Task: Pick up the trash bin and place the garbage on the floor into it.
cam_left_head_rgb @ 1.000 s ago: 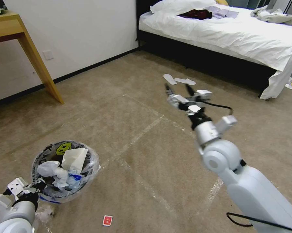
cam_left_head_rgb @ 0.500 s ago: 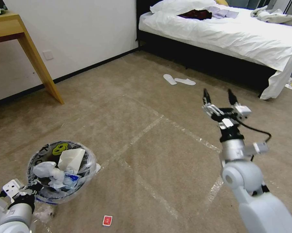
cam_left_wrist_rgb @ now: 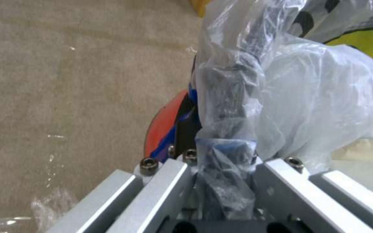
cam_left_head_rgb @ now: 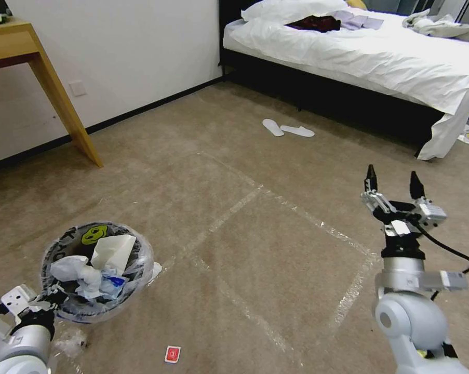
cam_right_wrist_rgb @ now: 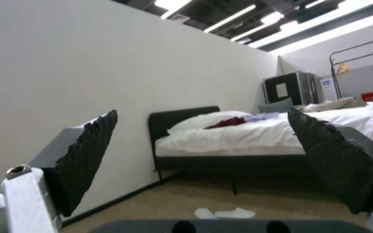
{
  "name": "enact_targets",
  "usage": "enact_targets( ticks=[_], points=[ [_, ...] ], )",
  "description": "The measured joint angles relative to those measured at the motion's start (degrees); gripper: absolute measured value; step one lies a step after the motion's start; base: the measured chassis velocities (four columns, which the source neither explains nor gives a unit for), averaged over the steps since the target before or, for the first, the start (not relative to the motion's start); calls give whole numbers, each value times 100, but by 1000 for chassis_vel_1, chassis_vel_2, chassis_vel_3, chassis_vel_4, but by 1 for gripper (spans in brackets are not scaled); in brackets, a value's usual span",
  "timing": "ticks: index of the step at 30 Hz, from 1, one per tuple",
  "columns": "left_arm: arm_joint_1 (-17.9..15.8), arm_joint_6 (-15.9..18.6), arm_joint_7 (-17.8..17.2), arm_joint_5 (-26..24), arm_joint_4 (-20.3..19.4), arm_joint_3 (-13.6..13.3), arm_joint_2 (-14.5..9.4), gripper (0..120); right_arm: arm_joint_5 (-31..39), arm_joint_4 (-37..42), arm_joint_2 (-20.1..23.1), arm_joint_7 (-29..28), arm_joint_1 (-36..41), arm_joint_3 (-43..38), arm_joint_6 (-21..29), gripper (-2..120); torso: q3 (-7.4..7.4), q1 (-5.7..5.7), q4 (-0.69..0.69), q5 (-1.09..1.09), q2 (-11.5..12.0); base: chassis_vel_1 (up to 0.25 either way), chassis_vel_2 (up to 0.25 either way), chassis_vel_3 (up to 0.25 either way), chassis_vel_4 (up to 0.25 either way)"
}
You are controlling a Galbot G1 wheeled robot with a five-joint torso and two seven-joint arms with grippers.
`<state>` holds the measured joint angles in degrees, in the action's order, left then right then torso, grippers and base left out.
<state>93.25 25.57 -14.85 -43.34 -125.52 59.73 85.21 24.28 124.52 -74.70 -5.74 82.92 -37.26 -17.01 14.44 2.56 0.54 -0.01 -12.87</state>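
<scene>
Red trash bin of tissues in left gripper jaws; right gripper jaws apart.

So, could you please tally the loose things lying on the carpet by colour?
White slippers: 2
Red wrapper: 1
Clear plastic scrap: 1
White scrap: 1
White-and-yellow bag: 1
Total: 6

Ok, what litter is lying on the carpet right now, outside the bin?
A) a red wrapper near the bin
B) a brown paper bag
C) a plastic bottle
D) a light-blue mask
A: a small red wrapper lies on the floor in front of the trash bin, which the left gripper holds by its rim.
</scene>
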Motion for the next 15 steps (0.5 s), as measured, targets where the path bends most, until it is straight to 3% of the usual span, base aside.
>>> enact_targets(
  ticks=[15],
  points=[
    [64, -103, 125, -59, -91, 78, -33, 0, -871, 140, -304, 63, 663, 468, -86, 100, 0, 0, -1, 1, 0, 0, 0, 0, 0]
  ],
)
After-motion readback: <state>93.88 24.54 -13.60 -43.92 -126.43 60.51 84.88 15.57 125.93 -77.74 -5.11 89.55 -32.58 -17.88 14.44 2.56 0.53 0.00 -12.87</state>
